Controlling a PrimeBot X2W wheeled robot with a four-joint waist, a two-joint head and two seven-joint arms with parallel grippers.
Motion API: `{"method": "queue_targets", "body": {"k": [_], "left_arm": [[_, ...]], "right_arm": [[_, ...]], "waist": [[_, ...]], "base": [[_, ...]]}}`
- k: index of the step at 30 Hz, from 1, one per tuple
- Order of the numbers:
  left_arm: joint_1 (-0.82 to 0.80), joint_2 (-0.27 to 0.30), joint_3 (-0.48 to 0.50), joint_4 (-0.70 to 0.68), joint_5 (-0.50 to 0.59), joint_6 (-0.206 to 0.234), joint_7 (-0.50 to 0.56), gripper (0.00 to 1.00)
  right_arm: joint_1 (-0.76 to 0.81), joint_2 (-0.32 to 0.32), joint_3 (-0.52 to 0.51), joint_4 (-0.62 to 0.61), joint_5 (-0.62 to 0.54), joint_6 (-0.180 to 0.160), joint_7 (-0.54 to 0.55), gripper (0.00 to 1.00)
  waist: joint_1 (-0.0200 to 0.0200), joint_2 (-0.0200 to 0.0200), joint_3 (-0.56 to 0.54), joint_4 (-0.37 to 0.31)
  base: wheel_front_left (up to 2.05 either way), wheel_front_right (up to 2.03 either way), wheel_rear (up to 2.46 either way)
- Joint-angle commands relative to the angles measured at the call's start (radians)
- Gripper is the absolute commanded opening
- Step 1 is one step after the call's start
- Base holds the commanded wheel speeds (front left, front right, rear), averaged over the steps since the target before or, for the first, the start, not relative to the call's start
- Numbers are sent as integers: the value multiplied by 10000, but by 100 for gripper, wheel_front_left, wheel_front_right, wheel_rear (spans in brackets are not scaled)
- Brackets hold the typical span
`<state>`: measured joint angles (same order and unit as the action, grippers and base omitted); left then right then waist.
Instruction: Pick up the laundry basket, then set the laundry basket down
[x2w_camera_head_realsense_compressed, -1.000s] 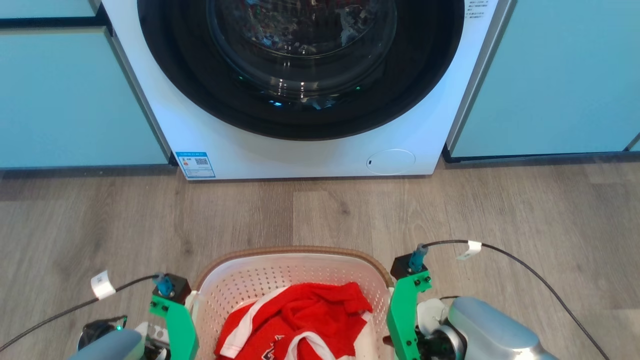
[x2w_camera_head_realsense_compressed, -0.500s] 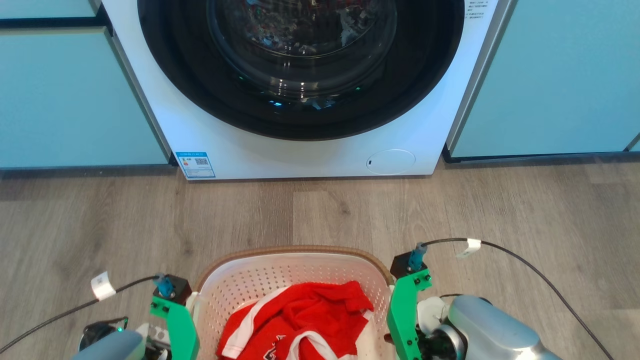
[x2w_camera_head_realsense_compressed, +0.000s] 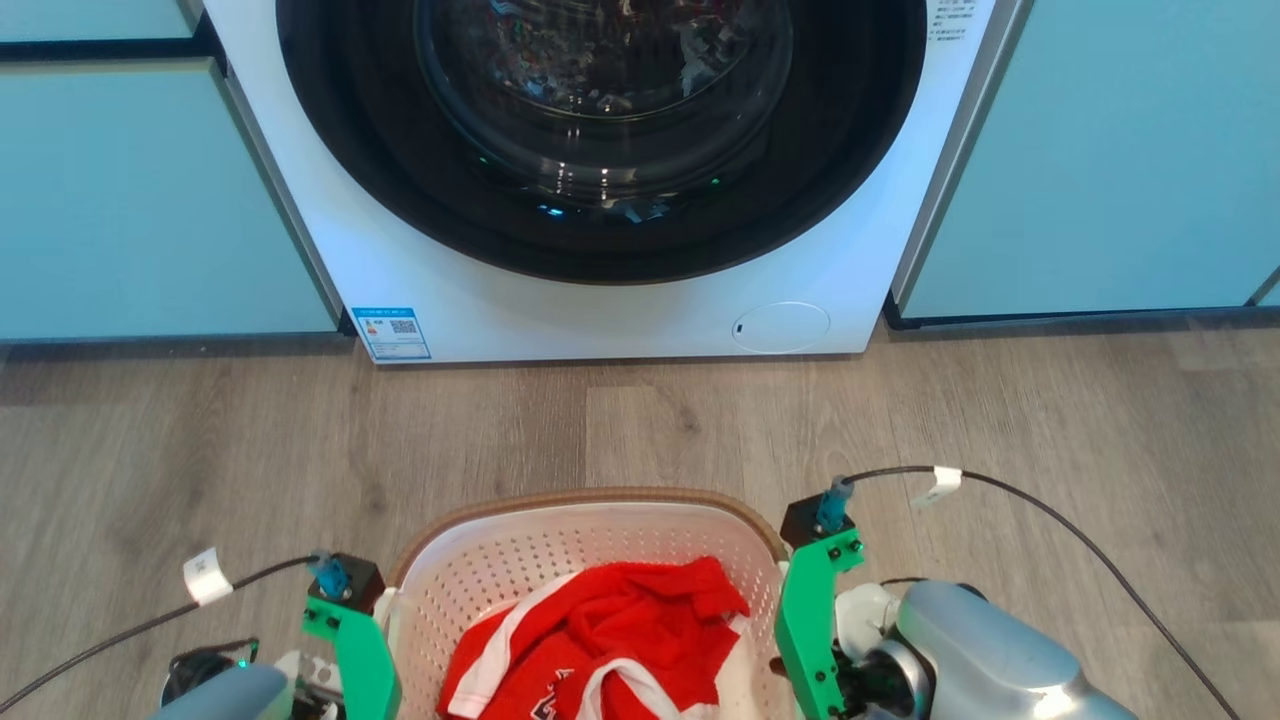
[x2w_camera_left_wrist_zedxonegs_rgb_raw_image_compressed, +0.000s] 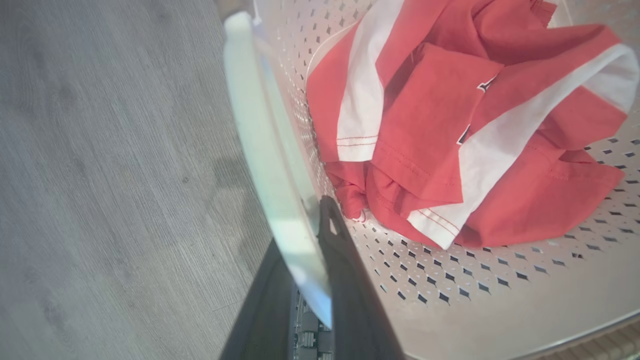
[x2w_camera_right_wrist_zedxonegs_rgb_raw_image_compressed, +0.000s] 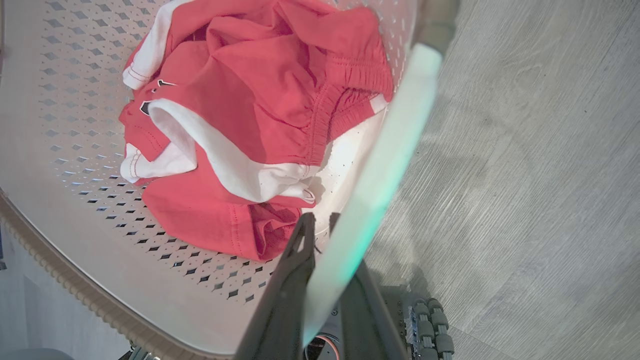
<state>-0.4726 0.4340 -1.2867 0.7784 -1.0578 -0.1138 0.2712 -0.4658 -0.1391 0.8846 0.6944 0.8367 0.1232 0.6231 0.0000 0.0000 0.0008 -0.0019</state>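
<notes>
The laundry basket (x2w_camera_head_realsense_compressed: 590, 502), white with perforated walls and a brown woven rim, is at the bottom centre of the head view, between my two arms. A red and white garment (x2w_camera_head_realsense_compressed: 600, 630) lies crumpled inside it. In the left wrist view my left gripper (x2w_camera_left_wrist_zedxonegs_rgb_raw_image_compressed: 307, 225) is shut on the basket's white side handle (x2w_camera_left_wrist_zedxonegs_rgb_raw_image_compressed: 260, 150), one dark finger on each side. In the right wrist view my right gripper (x2w_camera_right_wrist_zedxonegs_rgb_raw_image_compressed: 320, 225) is likewise shut on the other white handle (x2w_camera_right_wrist_zedxonegs_rgb_raw_image_compressed: 385, 165). Their green wrist mounts (x2w_camera_head_realsense_compressed: 350, 640) (x2w_camera_head_realsense_compressed: 810, 610) flank the basket and hide the fingers in the head view.
A white front-loading washing machine (x2w_camera_head_realsense_compressed: 600, 320) with its round dark door shut stands straight ahead. Teal cabinet fronts (x2w_camera_head_realsense_compressed: 150, 200) (x2w_camera_head_realsense_compressed: 1100, 150) flank it. Grey wood-look floor (x2w_camera_head_realsense_compressed: 640, 430) lies between the washer and the basket. Black cables (x2w_camera_head_realsense_compressed: 1050, 530) arc off both wrists.
The basket and my right wrist have crept slightly up the view, towards the washer, the wrist most. The camera has shifted a touch. Both grips are unchanged.
</notes>
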Motion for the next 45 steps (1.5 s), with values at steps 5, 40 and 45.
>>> {"method": "queue_targets", "body": {"k": [5, 40, 45], "left_arm": [[-347, -157, 66, -377, 64, -169, -62, 0], [-1106, -388, 137, -115, 403, -134, -508, 0], [-1612, -716, 184, 217, 651, -122, -941, 0]], "right_arm": [[-637, 240, 144, -598, -76, 75, -227, 0], [-1036, 144, -80, -504, -433, 75, -606, 0], [-1307, 176, -365, -329, -797, 75, -1022, 0]], "waist": [[0, 0, -10, 4], [0, 0, 1501, 23], [0, 0, 2559, 36]], "base": [[0, 0, 0], [0, 0, 0], [0, 0, 0]]}}
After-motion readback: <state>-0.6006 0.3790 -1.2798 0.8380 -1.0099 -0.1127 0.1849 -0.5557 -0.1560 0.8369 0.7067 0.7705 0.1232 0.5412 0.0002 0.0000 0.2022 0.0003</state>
